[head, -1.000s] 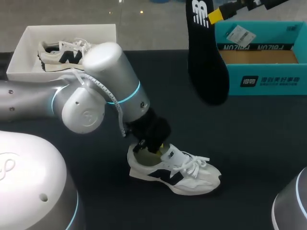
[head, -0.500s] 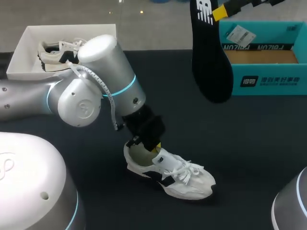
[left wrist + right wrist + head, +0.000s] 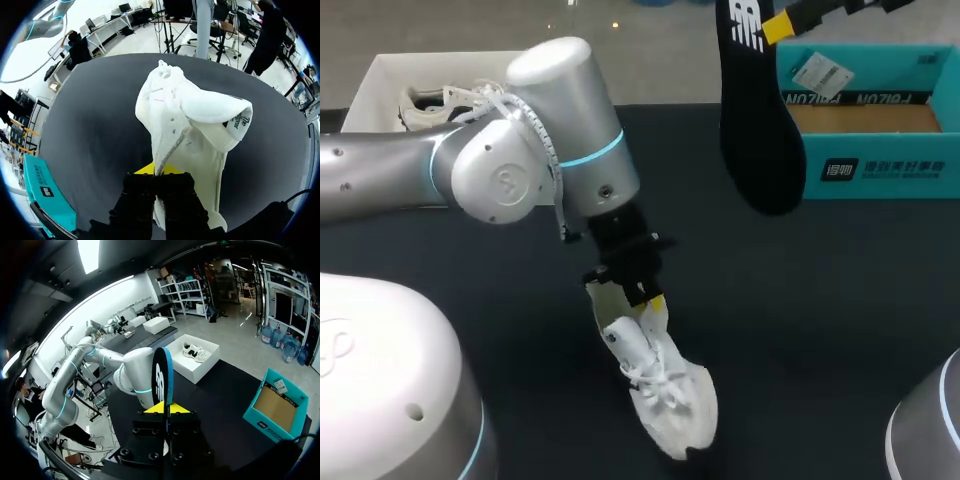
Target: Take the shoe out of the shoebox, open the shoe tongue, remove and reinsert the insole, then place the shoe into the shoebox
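Lower centre: I see the white shoe (image 3: 665, 395), toe toward the bottom of the frame, with my left gripper (image 3: 642, 298) pinched narrow on its opening edge. Upper centre: my right gripper (image 3: 772, 27) clamps the hanging black insole (image 3: 755, 120). Upper right: open teal shoebox (image 3: 880, 170).

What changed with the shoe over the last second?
The left gripper, shut on the collar of the shoe, swung it round: its toe pointed toward the right arm's side, now back toward the robot. The right gripper still holds the insole aloft; the teal shoebox is unmoved.
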